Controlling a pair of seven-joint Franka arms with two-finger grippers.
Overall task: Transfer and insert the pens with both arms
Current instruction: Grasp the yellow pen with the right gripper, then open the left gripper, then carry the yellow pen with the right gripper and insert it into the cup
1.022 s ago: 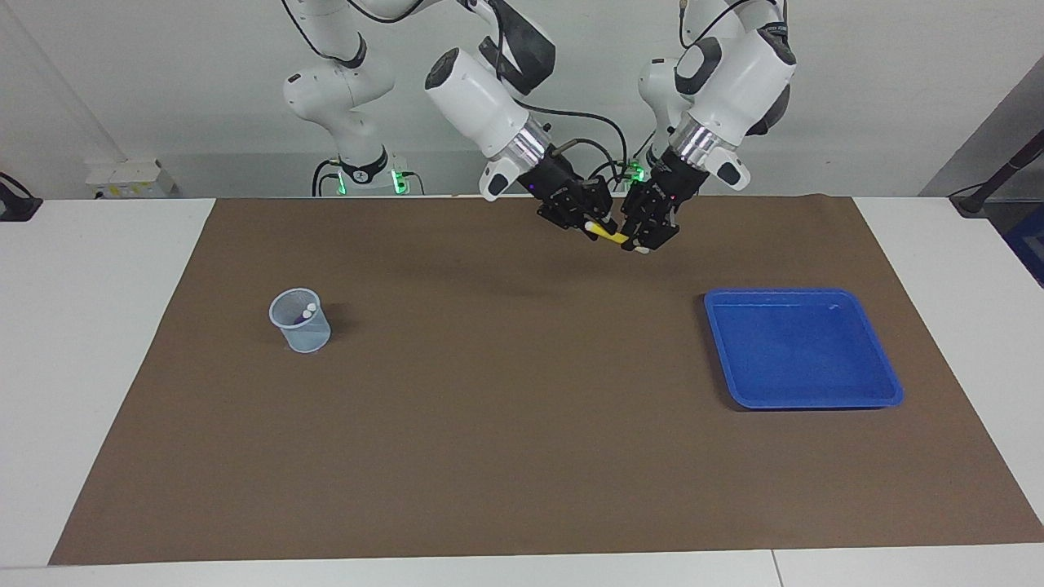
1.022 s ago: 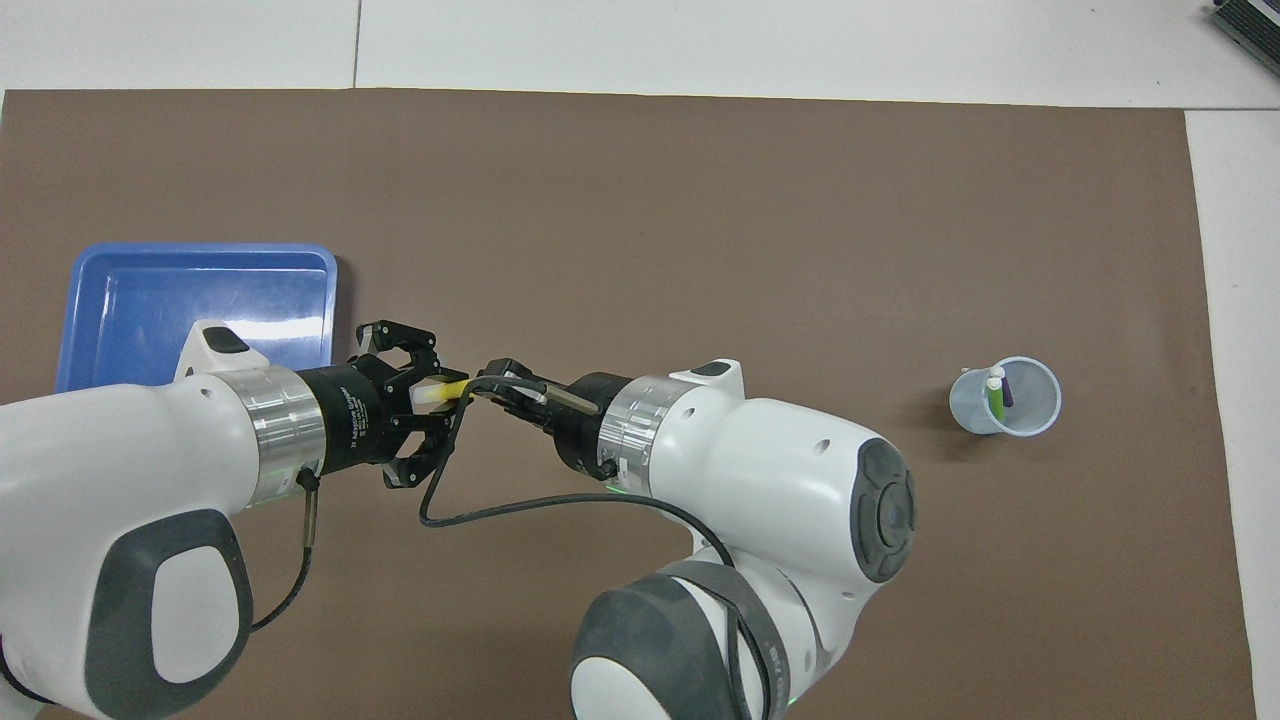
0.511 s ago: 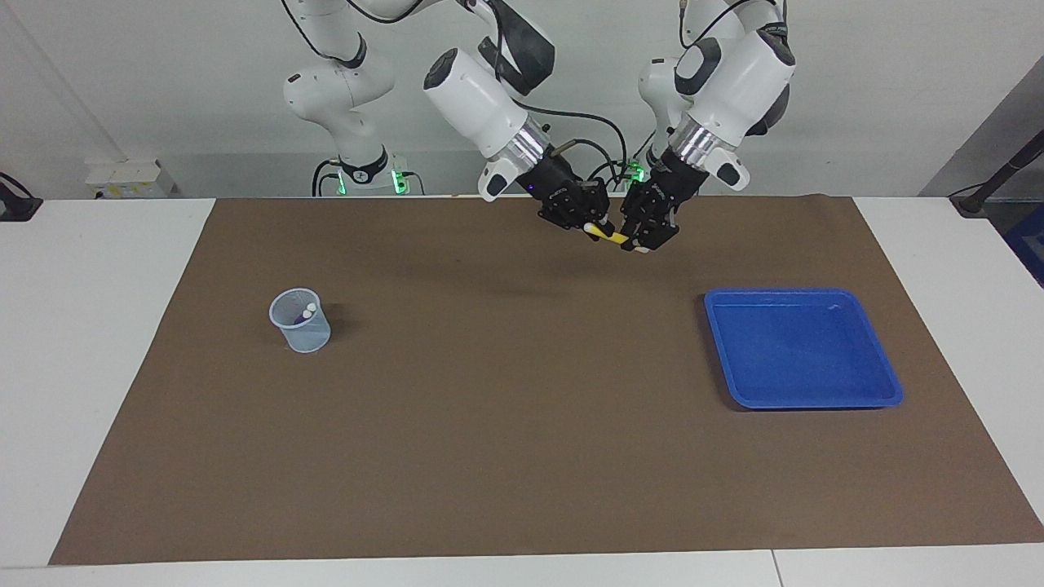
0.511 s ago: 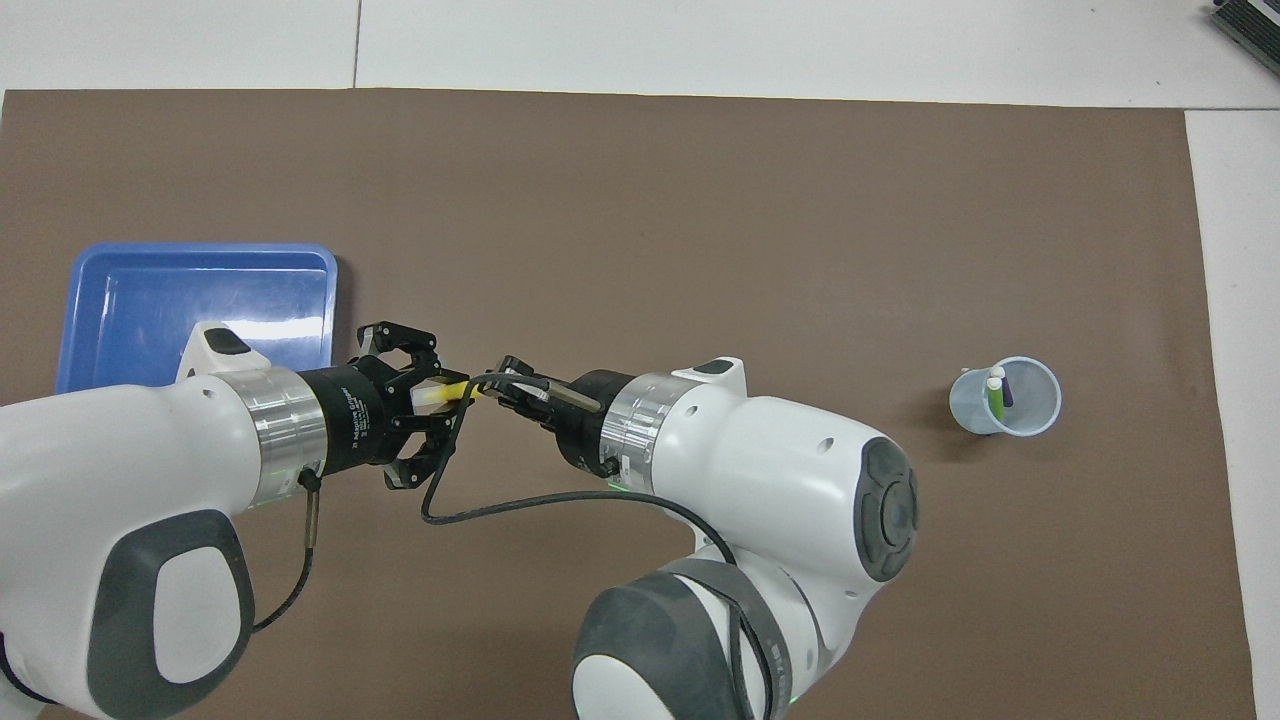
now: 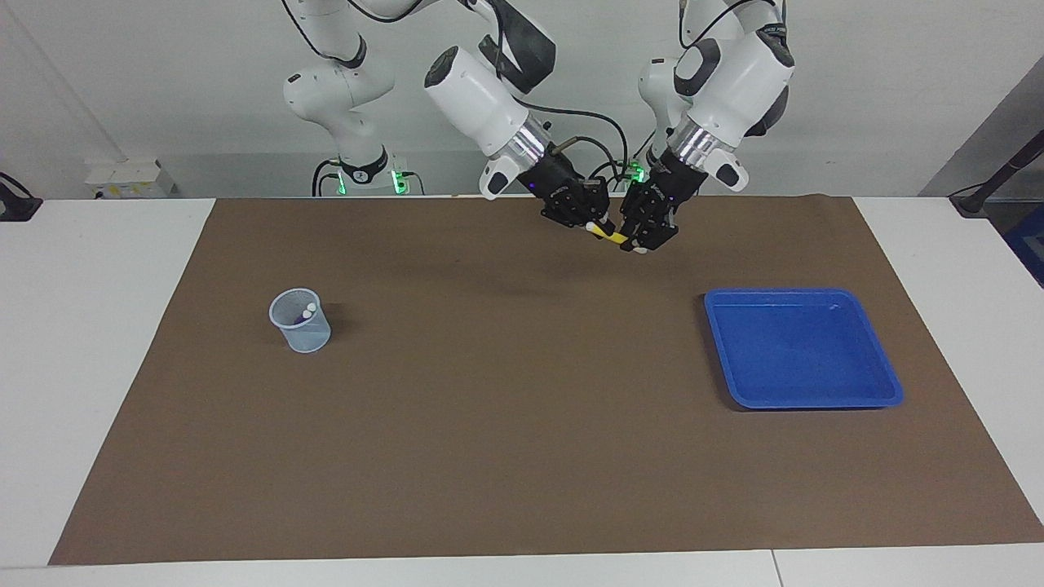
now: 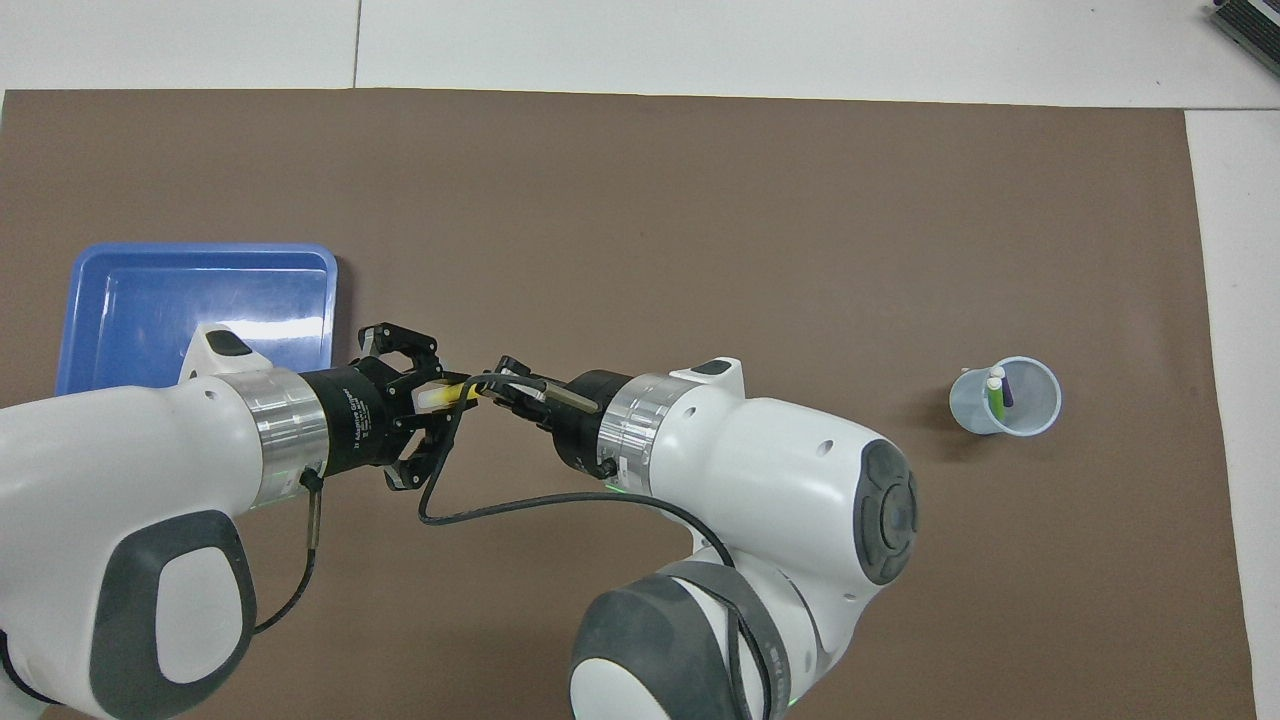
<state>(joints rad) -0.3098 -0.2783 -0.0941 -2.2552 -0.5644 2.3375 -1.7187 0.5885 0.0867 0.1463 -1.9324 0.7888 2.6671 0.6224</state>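
Over the brown mat (image 5: 522,424) on the desk (image 5: 90,342), close to the edge where the robots are standing, the two claws are meeting in the air with the yellow pen (image 5: 608,235) (image 6: 452,393) spanning the gap between them. The right claw (image 5: 589,222) (image 6: 497,385), coming from the right arm (image 5: 481,106) (image 6: 760,480), is clamping one end of the yellow pen, its fingertips pressed together on it. The left claw (image 5: 642,241) (image 6: 425,396), coming from the left arm (image 5: 730,81) (image 6: 120,470), is sitting around the pen's other end, where a pale tip is showing just below its fingers; whether it is squeezing the pen or loosening on it, I cannot tell. The pen is lying tilted, sloping down toward the left claw.

Toward the left arm's end of the desk, the blue tray (image 5: 885,383) (image 6: 100,290) is lying flat on the mat, farther from the robots than the claws' meeting point. Toward the right arm's end, the clear cup (image 5: 303,330) (image 6: 1040,415) is standing upright on the mat, well apart from the tray. Inside it the green pen (image 6: 995,398) and the purple pen (image 6: 1006,392) are leaning side by side, pale ends up.
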